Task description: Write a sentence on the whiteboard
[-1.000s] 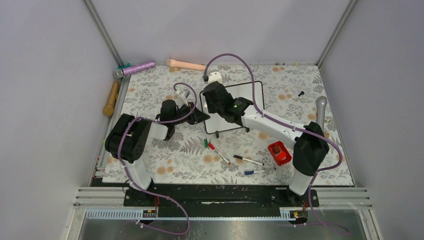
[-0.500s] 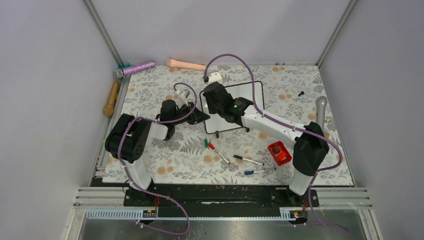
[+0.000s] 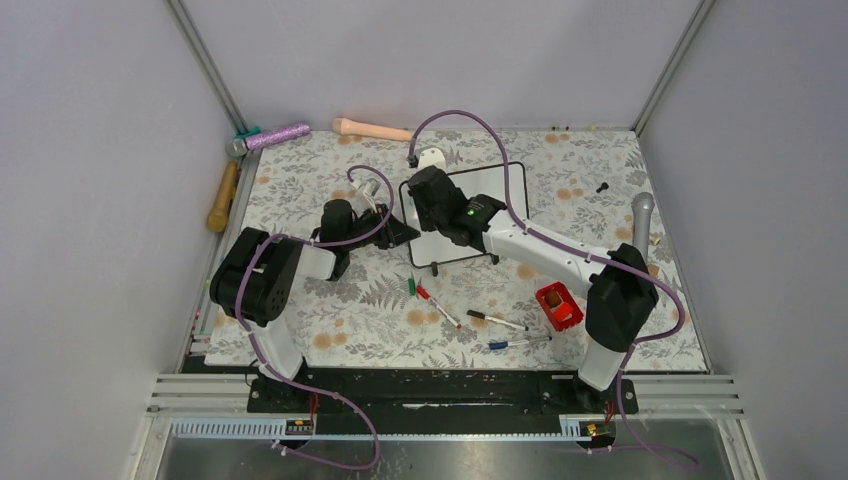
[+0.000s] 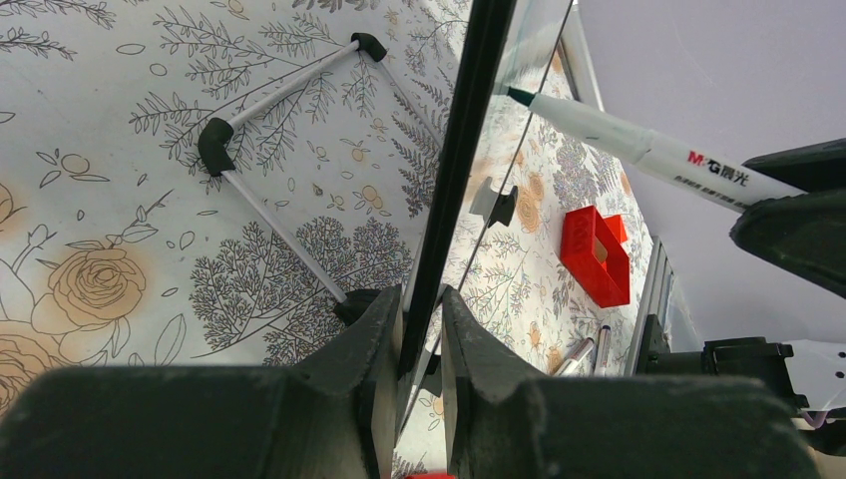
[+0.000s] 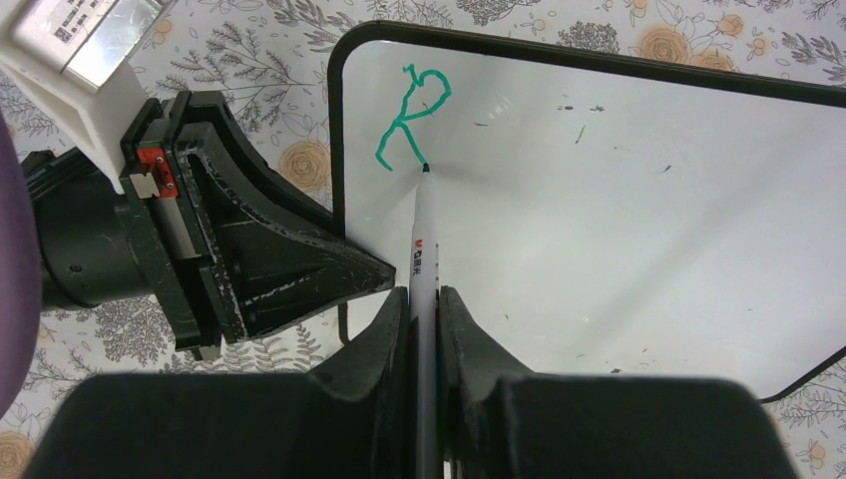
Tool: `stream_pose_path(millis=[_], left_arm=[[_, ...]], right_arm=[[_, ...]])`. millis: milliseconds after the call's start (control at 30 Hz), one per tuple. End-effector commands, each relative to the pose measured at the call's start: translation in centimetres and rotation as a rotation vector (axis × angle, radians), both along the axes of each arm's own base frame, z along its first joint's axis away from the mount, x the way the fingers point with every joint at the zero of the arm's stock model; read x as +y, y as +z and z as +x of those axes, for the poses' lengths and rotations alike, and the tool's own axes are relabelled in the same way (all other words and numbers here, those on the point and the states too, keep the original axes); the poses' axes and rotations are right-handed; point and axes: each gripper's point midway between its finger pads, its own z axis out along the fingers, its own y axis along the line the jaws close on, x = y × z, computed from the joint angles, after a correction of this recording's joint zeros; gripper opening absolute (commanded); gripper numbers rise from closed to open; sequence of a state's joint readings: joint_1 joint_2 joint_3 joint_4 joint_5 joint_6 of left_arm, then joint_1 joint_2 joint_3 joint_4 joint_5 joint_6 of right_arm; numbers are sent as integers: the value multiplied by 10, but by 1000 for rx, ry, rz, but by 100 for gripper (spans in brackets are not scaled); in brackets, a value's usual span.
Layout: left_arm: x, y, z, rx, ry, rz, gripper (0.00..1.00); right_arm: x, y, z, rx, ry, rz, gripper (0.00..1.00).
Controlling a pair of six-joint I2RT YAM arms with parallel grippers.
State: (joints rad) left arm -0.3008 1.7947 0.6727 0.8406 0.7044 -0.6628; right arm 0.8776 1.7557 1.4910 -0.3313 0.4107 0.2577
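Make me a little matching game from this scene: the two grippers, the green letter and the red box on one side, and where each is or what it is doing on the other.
Column one
1. left gripper
2. right gripper
3. green letter R
4. red box

Column two
A. lies on the floral tablecloth near loose pens
B. shut on the black edge of the whiteboard
C. written near a corner of the whiteboard
D. shut on a marker, tip at the board

Pairs: 1-B, 2-D, 3-C, 4-A
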Motion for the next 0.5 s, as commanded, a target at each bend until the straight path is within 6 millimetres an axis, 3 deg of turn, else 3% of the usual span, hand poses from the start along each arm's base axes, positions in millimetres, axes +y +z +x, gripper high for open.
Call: stream_pose_path(millis=[0,267,467], left_arm=[[5,5,13,-21,57,24,14],[6,5,13,-21,58,25,14],[6,5,13,-22,58,26,14]], right_arm=[[-3,14,2,-34,-31,-2,0],[-5,42,-4,-146,0,135,0],[-9,49,-1,-191,-14,145,0]])
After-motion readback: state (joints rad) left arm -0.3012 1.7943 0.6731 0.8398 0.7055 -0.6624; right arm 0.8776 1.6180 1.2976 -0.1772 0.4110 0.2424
